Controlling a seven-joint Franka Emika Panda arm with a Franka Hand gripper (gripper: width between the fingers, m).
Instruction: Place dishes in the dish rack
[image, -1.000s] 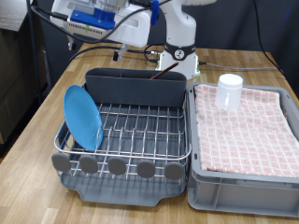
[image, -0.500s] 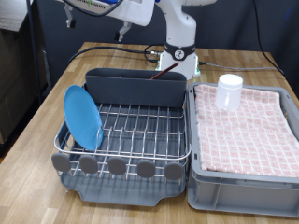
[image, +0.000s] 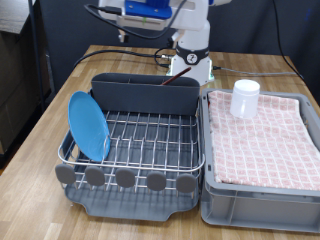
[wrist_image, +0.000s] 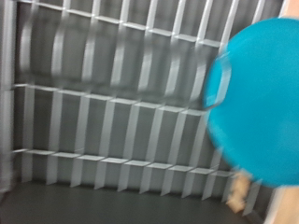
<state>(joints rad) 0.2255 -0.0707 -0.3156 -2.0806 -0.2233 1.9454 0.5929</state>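
Note:
The light-blue plate stands on edge in the dish rack, at the exterior view's left, leaning against the wire grid. The white cup stands upside down on the pink checked cloth, apart from the rack. The hand of my gripper shows, at the exterior view's top edge, high above the rack's grey cutlery bin; its fingers point down. The blurred wrist view looks down on the rack's wires and the plate, with no fingers in it.
A grey crate lined with pink checked cloth sits at the exterior view's right, touching the rack. Both rest on a wooden table. The robot's base and cables stand behind the rack.
The hand has risen and swung towards the exterior view's right, leaving most of it above the picture's top edge. Plate and cup have not moved.

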